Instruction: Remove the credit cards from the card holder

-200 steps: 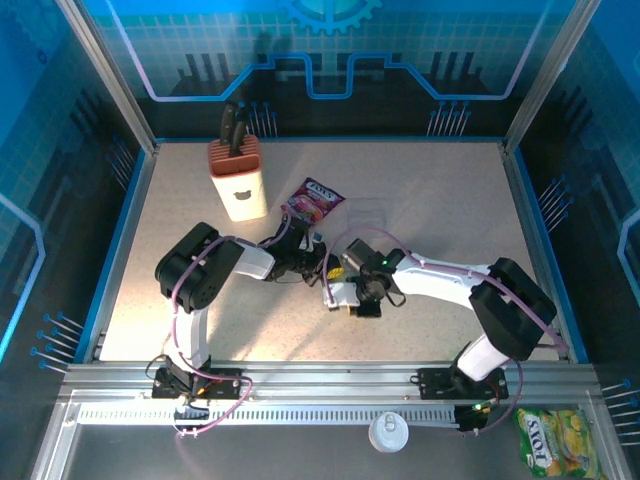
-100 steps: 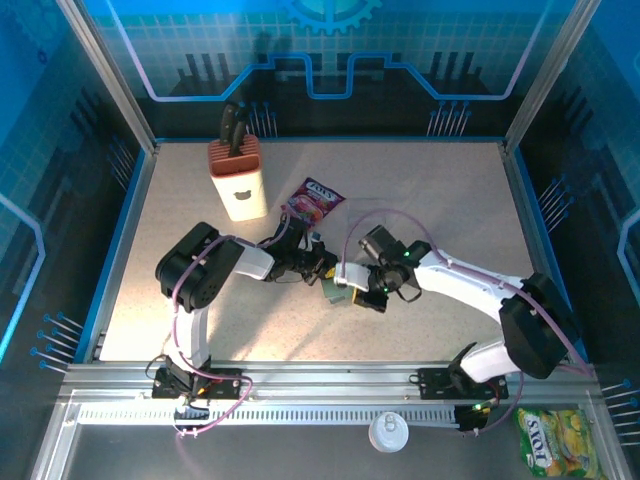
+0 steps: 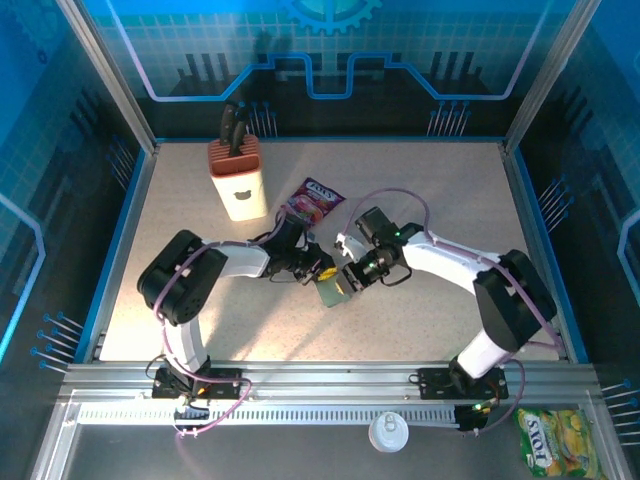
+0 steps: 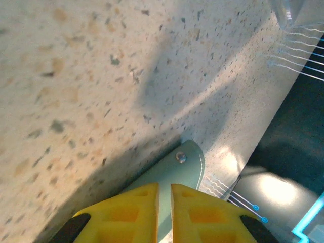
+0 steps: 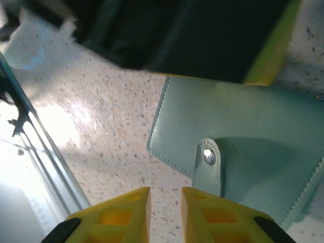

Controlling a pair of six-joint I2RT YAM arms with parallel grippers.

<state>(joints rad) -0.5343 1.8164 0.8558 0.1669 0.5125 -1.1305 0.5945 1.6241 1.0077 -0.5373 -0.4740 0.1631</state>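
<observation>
The card holder [image 3: 333,292], a flat grey-green wallet, lies closed on the table between my two grippers. In the right wrist view its snap strap folds over the near edge of the card holder [image 5: 253,126]. The right gripper [image 5: 166,191] hangs just off that edge, its yellow jaws a little apart over bare table. The left gripper [image 4: 165,188] stands with only a narrow gap between its jaws, and the strap of the card holder [image 4: 187,167] lies flat beyond that gap. From above, the left gripper [image 3: 322,274] and the right gripper [image 3: 350,280] flank the wallet's far end. The credit cards are hidden.
A knife block [image 3: 237,180] stands at the back left, with a pink-purple snack packet [image 3: 313,200] lying just behind the left arm. A yellow packet [image 3: 548,440] and a white lid [image 3: 388,432] lie beyond the near rail, off the table.
The right gripper drew back up and toward the back of the table, off the wallet. Both grippers' jaws parted slightly. The wallet now lies flat and more exposed, and the left arm's elbow swung left.
</observation>
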